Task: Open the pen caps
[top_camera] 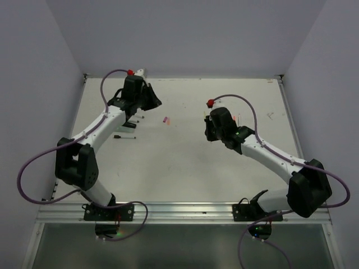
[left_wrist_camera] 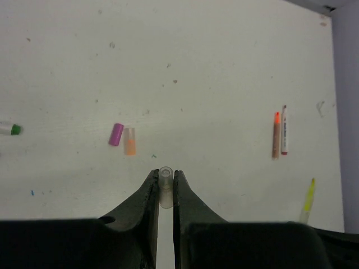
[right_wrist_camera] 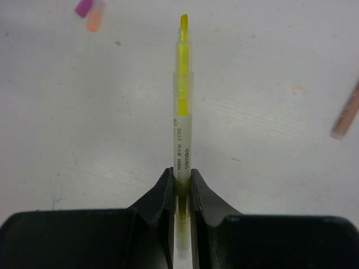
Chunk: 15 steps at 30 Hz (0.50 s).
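While gripped in right tool, yellow highlighter, tip pointing straight outward

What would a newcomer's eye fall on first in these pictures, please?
Probably the uncapped yellow highlighter gripped in the right jaws, and the small clear cap pinched in the left jaws. Near the middle of the white table, a magenta cap and an orange-tinted cap lie side by side.
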Each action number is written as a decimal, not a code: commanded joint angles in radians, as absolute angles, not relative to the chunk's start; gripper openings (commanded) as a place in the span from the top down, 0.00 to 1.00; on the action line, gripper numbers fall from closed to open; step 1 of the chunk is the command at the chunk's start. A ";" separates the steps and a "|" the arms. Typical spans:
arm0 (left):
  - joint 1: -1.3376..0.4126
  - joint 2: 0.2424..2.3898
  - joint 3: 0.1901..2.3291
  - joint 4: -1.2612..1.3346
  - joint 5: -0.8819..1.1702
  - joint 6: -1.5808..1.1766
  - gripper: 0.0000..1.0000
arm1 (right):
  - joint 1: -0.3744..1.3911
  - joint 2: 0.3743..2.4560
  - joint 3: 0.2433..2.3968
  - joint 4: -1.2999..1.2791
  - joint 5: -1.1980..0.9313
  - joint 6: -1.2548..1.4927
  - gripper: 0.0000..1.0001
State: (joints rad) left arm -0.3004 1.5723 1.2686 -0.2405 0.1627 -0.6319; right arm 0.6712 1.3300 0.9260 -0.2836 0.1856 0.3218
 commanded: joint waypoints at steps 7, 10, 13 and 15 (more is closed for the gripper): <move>-0.423 1.841 1.532 -0.517 -0.025 -0.548 0.95 | 0.440 1.529 1.120 -0.382 0.238 0.411 1.00; -0.446 1.926 1.597 -0.538 -0.037 -0.551 0.95 | 0.376 1.609 1.167 -0.397 0.229 0.413 1.00; -0.465 2.000 1.650 -0.555 -0.077 -0.551 0.95 | 0.327 1.655 1.200 -0.396 0.230 0.410 1.00; -0.477 2.043 1.680 -0.561 -0.095 -0.551 0.96 | 0.296 1.696 1.218 -0.396 0.226 0.402 1.00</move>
State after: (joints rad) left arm -0.4530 2.0109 1.6073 -0.5125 -0.0360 -0.5785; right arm 0.3244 1.6653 1.1648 -0.3759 0.2184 0.3901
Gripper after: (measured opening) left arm 0.133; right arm 0.128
